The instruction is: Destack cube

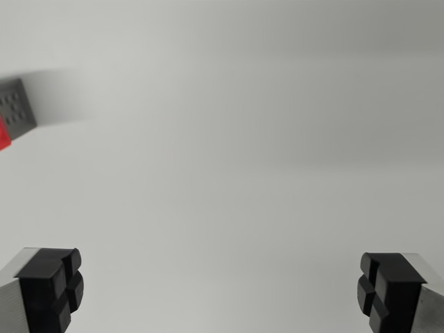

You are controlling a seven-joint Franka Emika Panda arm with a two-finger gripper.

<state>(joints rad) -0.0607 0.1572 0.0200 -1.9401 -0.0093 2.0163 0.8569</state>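
Even, diffuse lighting across a pale grey surface (236, 180), with no glare. Brightness falls off slightly toward the top edge. The cube (15, 111) at the wrist view's left is soft, trailing a smeared grey shadow rightward. The fingertips (52, 284) appear sharp, in deep black.

Readable text: none in the wrist view.
Grey cube (17, 104): dark round marks on its face, no letters or numbers.
Red cube (3, 135): plain, only a sliver shows at the wrist view's left edge.
Tabletop (229, 173): bare grey, no label or sign.
End effector (222, 288) pads (59, 288): black, grooved, no brand or marking.
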